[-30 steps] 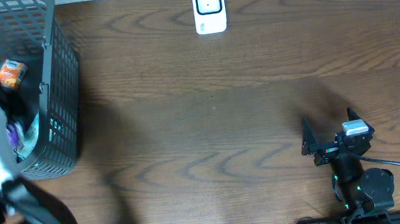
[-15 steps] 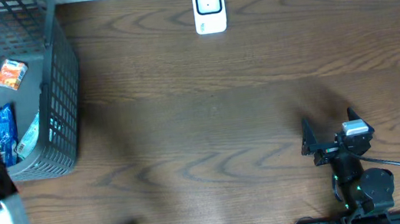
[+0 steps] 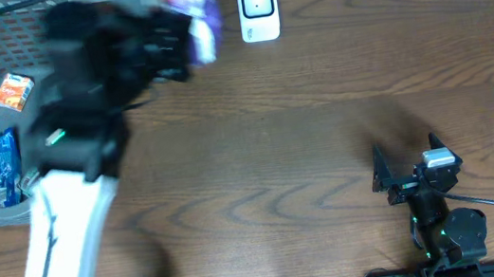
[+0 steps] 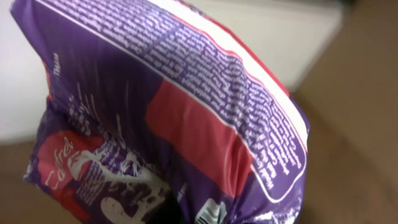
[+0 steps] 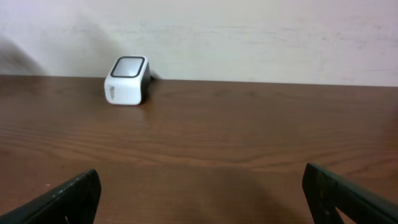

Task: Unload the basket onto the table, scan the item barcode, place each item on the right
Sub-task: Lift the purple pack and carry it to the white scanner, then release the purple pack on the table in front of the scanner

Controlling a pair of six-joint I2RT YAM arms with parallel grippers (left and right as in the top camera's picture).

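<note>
Three views: one above you, two at the wrists.
Your overhead looks straight down on the brown table [image 3: 319,100]. Your right wrist camera sits low, facing across it to the white scanner [image 5: 127,81], and the overhead shares that scanner [image 3: 258,9]. Your left wrist camera is pressed close against a purple packet [image 4: 186,124].

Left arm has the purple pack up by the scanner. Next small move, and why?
Probably shift the pack slightly right, over the scanner, turning its barcode toward it. The left gripper is shut on the pack, which hangs just left of the scanner, not above it. The overhead view is blurred, so the barcode's facing is unclear.
</note>
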